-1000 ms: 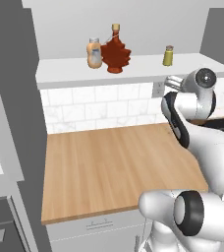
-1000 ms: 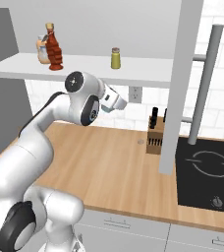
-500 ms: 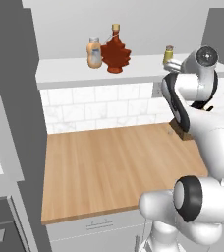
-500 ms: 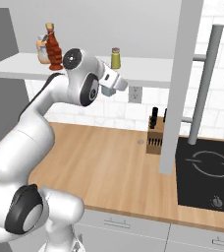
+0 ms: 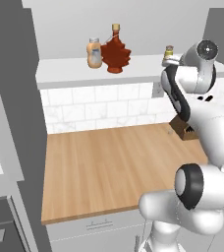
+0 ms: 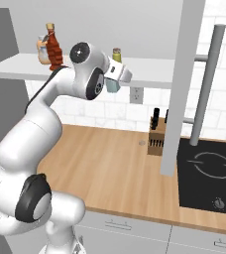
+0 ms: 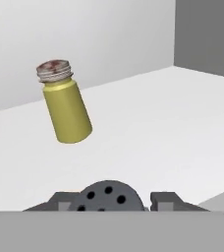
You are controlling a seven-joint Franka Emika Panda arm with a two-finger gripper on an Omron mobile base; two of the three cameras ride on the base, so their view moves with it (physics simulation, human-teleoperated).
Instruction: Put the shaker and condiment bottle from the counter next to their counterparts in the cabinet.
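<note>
My gripper (image 7: 106,202) is clamped on the shaker (image 6: 112,86), grey perforated cap (image 7: 107,196) between the fingers, raised at the front edge of the cabinet shelf (image 6: 149,79). Yellow-olive shaker (image 7: 64,108) stands on the shelf just ahead. Condiment bottle (image 5: 116,51) is on the shelf too, touching the orange bottle (image 5: 94,53), well to the left. Counter (image 5: 114,167) below

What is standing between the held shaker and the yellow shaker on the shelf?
Nothing: in the hand view, bare white shelf separates the shaker in the gripper from the yellow shaker.
</note>
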